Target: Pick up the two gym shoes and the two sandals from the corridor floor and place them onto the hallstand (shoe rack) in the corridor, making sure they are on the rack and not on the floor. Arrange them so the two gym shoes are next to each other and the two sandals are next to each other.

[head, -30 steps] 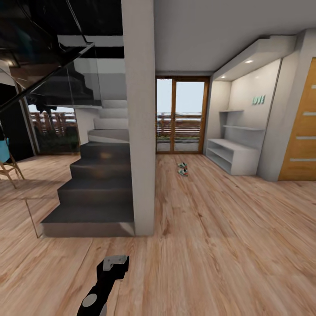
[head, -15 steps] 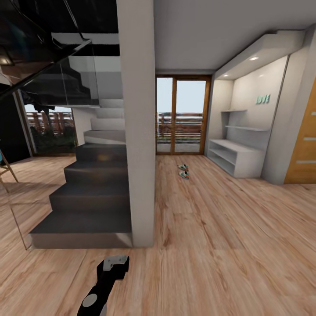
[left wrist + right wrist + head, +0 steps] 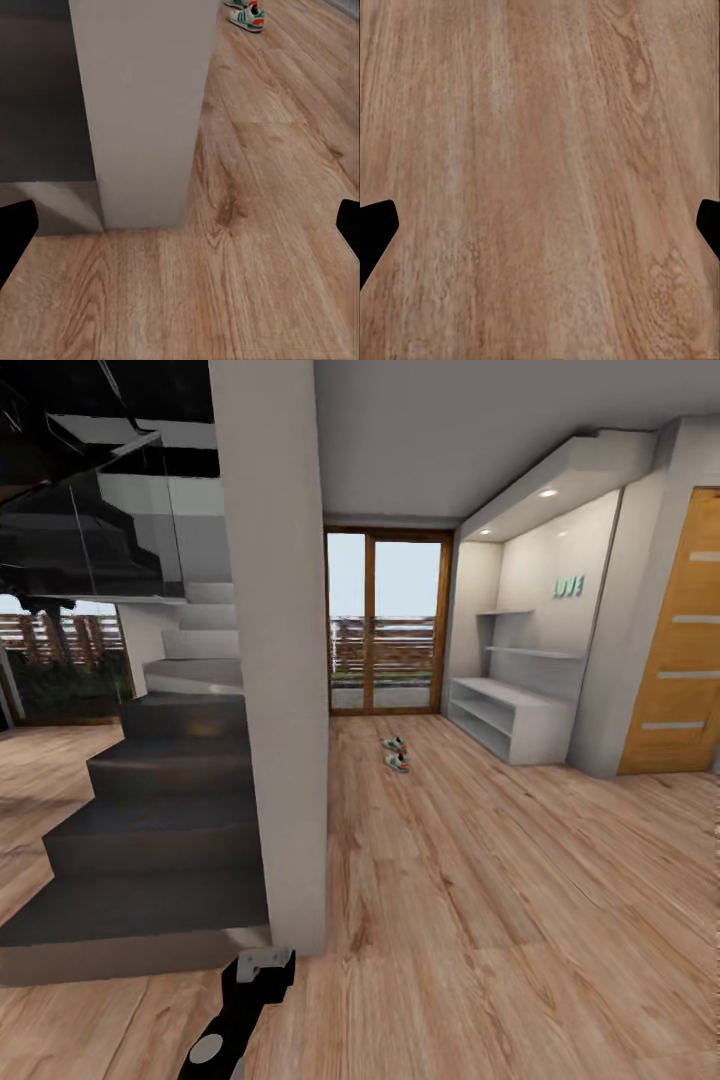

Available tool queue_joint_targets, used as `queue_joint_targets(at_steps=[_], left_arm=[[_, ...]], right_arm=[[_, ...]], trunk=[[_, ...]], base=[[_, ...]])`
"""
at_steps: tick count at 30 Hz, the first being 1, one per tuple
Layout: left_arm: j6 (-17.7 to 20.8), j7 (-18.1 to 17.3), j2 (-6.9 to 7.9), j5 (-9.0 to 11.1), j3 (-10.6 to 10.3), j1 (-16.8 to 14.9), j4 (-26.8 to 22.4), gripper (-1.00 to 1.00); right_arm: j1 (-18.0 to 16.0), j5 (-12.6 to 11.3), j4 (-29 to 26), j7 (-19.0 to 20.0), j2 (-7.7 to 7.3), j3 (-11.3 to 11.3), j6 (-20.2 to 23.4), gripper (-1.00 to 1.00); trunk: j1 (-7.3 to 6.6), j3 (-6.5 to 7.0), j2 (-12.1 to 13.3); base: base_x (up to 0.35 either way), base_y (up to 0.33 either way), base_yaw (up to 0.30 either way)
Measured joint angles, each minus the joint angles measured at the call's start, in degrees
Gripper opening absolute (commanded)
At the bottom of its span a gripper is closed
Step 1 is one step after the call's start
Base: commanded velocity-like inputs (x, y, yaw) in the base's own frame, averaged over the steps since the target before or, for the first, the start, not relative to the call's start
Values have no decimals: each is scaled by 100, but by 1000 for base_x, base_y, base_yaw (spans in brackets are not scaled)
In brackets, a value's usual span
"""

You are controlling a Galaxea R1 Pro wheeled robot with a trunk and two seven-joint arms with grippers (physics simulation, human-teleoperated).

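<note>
The two gym shoes (image 3: 396, 753), white with green stripes and orange patches, lie close together on the corridor floor (image 3: 480, 880), far ahead and just left of the hallstand (image 3: 510, 722). The hallstand is a pale unit with a bench top, open shelves and wall shelves above it. The left wrist view catches the gym shoes (image 3: 247, 13) beyond a white pillar (image 3: 139, 105). My left gripper (image 3: 262, 964) hangs low near that pillar's base, and its left wrist view (image 3: 180, 225) shows it open and empty. My right gripper (image 3: 540, 232) is open over bare floor planks (image 3: 540, 112). The two sandals are out of view.
A white pillar (image 3: 270, 660) stands close ahead on the left, with dark stairs (image 3: 150, 830) behind it. Glass doors (image 3: 385, 625) close the corridor's far end. A wooden door (image 3: 675, 660) is on the right wall. Open floor runs between the pillar and the hallstand.
The whole head view has shifted: the pillar and stairs now sit nearer and further left, so the camera has moved. The shoes lie as before. Both grippers stay open.
</note>
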Motion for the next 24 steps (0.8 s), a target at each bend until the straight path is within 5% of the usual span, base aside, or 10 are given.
queue_joint_targets(at_steps=[24], left_arm=[[0,6,0,-3,-10,0,42,100]], right_arm=[[0,0,-1,-8,0,-1,0,100]], trunk=[[0,0,0]], base=[[345,-91,-290]])
